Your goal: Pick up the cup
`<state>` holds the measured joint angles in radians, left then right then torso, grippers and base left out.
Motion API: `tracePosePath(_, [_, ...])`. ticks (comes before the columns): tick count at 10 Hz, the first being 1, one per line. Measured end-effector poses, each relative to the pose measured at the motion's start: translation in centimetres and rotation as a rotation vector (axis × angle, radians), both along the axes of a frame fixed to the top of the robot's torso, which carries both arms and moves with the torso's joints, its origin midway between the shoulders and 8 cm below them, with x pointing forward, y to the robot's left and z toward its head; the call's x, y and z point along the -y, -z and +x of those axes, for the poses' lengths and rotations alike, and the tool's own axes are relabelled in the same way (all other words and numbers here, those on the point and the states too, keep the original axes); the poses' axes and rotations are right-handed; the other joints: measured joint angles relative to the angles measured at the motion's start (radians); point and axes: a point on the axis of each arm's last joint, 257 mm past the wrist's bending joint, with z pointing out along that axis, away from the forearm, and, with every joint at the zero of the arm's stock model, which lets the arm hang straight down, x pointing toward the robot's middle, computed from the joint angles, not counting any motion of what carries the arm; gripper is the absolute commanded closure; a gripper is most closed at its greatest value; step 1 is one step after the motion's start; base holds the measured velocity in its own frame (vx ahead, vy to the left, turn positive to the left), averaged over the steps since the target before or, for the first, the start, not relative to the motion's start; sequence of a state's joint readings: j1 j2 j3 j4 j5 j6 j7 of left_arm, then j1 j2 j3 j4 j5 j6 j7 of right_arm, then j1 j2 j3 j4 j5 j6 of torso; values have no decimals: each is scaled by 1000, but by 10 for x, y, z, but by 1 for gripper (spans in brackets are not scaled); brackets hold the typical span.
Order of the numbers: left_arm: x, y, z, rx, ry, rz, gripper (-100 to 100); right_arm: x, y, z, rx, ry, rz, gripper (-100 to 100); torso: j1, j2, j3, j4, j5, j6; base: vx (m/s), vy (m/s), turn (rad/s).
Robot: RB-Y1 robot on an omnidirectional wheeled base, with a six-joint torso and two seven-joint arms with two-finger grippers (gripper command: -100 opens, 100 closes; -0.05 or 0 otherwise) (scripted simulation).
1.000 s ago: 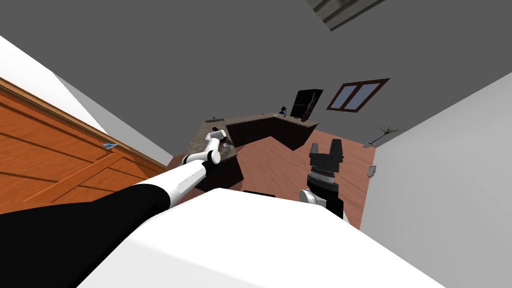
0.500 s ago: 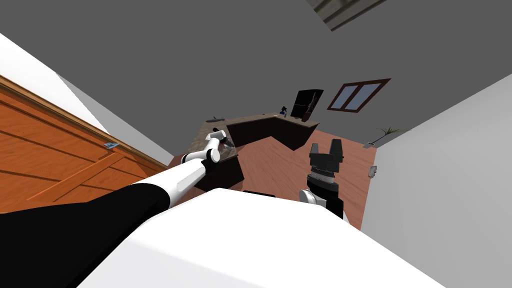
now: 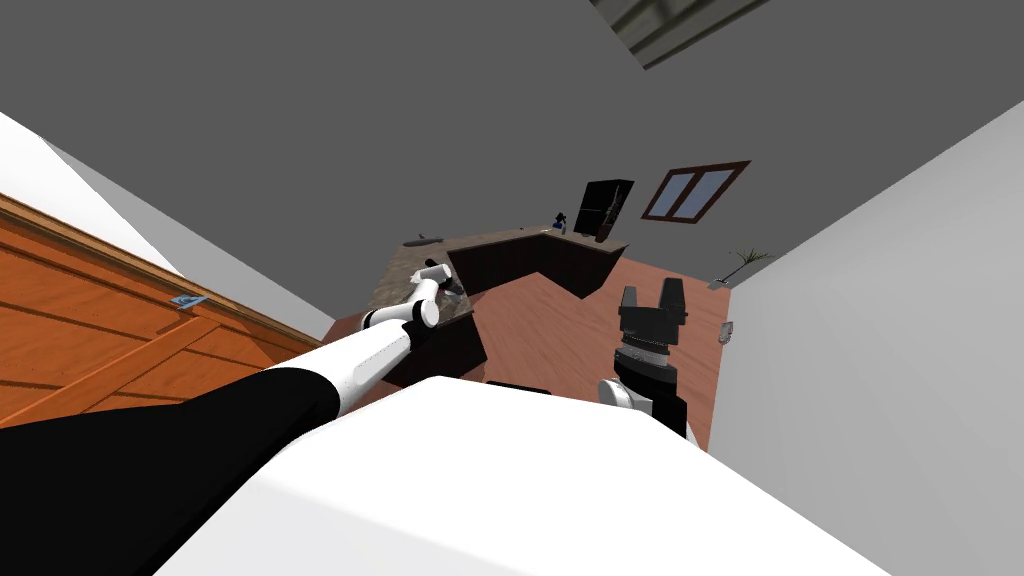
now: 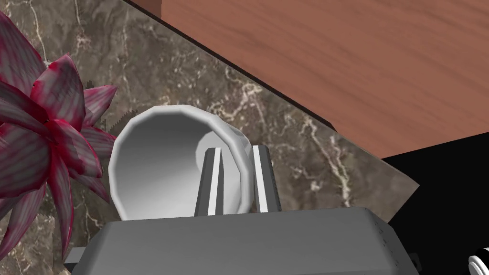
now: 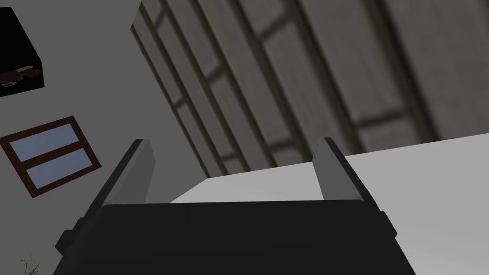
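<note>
My left gripper is pinched narrow on the wall of the plain white, faceted cup. One thin grey finger stands inside the mouth, the other presses the outer side, and the rim is caught between them. The cup is tipped so that its open mouth faces my wrist, and it sits over the brown, white-veined marble countertop. I cannot tell whether it touches the stone. Just beside the cup, on the side away from my fingers, spreads a crimson plant with pointed, striped leaves whose tips come close to the rim. Past the countertop's edge lies the reddish-brown wooden floor, and off the counter's corner there is a black area. In the head view my left arm runs from the lower left to the middle of the frame and ends over that countertop. My right gripper is raised right of centre, well apart from the counter, with its two blades spread wide. Farther off, an orange wooden door fills the left edge, and a brown-framed window hangs in the upper right.
</note>
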<state>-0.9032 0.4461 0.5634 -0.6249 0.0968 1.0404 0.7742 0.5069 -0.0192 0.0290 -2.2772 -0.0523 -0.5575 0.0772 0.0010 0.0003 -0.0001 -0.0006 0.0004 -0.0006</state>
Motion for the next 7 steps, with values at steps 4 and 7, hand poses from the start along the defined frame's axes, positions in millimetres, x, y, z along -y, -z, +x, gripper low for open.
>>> tracePosePath(4, [0,0,0,0,-1,-1,100,0,0,0,0,0,0,0,-1,-1,0,0,0,0,3,-7,47])
tracePosePath(7, [8,-12,6,0,30,0,0,0,0,0,0,0,0,0,-3,0,0,0,-1,1,4,-32,132])
